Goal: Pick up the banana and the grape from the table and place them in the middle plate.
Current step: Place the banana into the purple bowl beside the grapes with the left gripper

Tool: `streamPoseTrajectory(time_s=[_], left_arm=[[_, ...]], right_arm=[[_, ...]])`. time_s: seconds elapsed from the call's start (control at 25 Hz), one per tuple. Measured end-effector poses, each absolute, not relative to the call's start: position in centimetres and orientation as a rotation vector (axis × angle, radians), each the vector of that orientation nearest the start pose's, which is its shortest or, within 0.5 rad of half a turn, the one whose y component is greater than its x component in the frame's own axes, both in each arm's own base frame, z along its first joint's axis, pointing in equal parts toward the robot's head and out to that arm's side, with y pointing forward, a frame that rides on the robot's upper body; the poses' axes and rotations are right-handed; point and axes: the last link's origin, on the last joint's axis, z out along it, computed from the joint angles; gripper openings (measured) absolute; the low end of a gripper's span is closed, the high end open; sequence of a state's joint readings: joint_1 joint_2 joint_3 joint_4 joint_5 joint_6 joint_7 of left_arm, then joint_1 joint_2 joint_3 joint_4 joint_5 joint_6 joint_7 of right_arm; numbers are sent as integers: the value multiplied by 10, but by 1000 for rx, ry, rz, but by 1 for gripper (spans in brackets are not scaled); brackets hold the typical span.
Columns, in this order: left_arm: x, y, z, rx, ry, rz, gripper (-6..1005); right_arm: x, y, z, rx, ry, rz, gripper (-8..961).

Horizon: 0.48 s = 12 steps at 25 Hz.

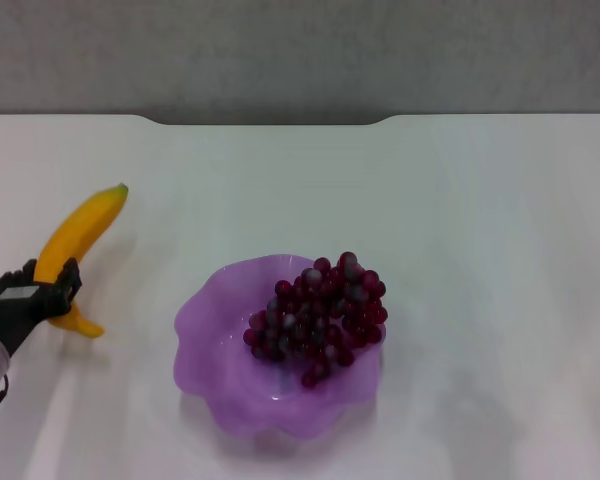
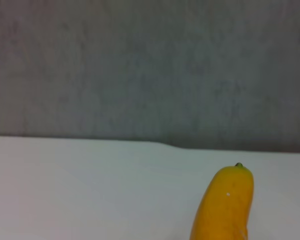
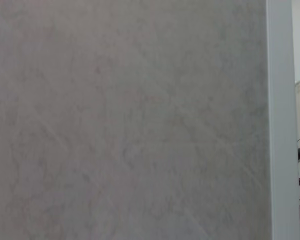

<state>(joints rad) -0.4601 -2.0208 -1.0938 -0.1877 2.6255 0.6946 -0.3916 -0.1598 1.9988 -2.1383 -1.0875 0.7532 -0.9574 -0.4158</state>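
At about eight o'clock in the head view, the left gripper (image 1: 52, 290) reaches in from the lower left edge of the table (image 1: 480, 250). Its dark fingers (image 1: 68, 277) sit on either side of the near end of the banana (image 1: 78, 235), closed in against the fruit's sides, though whether they press firmly enough to bear it cannot be told from here. The banana shows against the white surface, running from the gripper toward eleven o'clock, its small green tip at the far end and its stem end poking out just below the fingers. In the left wrist view the banana (image 2: 225, 205) shows at the lower right of the picture, tip pointing away toward the notched far edge of the table (image 2: 90, 190) and the grey wall (image 2: 140, 65) beyond.

Toward the centre, at about six o'clock, sits the middle plate (image 1: 215, 330), its wavy purple rim well apart from the banana. The grape (image 1: 320, 315) already rests inside it, the dark red bunch heaped over the plate's right half, toward two o'clock within the bowl, with a few greyish berries among the rest.

The right gripper does not show in the head view, and the right wrist view shows the grey wall (image 3: 130, 120), with a white post and some dark gear at the right edge, so its fingers cannot be told.
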Motion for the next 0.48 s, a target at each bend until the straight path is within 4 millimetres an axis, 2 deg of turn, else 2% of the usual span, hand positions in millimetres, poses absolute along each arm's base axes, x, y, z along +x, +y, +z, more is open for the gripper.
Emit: streamPoseTrajectory(time_s=[0.24,0.36,0.48], left_arm=[[-362,346,-19,-1678,-927,-553,518],[-343,335,-14,-1742,-883,-639,518],[-315,323,1,-1783,-815,-679,517]], right_arm=[[295,251,24,-1380,448,608,0],[296,251,24,-1380,452,611,-1],[297,252,23,-1385,452,611,-1]])
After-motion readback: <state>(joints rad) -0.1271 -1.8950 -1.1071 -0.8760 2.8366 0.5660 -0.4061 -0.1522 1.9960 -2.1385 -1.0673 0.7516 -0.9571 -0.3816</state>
